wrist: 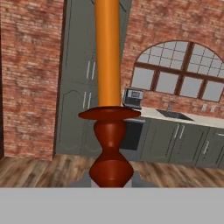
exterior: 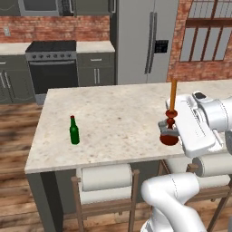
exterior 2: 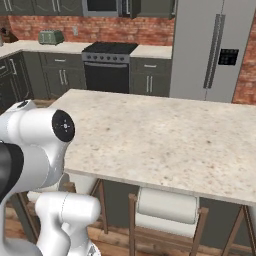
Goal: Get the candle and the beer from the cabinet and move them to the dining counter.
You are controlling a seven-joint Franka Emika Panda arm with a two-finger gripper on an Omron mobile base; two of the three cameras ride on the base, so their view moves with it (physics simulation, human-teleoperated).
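Standing upright in the arm's grasp, the candle (exterior: pixel 171 118) hangs over the right-hand part of the dining counter (exterior: pixel 113 122), its dark red base looking just above the beige stone, though I cannot tell from here whether it touches. The gripper (exterior: pixel 166 128) is clamped on the flared holder low down, below the drip plate, and in the hand view the orange stick (wrist: pixel 107 52) rises straight up out of the turned holder (wrist: pixel 110 148) with a finger tip pressed to each side of its bulb.

It looks a light thing but top-heavy: a thin, stiff taper on a narrow foot, likely to snap or tip if knocked. I would say the holder's waist is the right place to take it, never the wax, and it should go down level so the foot sits flat before the fingers part.

The beer (exterior: pixel 74 130) stands on the same counter well to the left, apart from the candle, upright with its red cap on. Glass, smooth and a bit slippery, I'd guess; the body below the neck would give the surest hold.

Counting: one candle, one beer bottle, one island counter. Under the near edge I see two white-cushioned stools (exterior: pixel 106 177) from the left camera. Behind stand one black stove (exterior: pixel 52 63) and one grey refrigerator (exterior: pixel 145 36).
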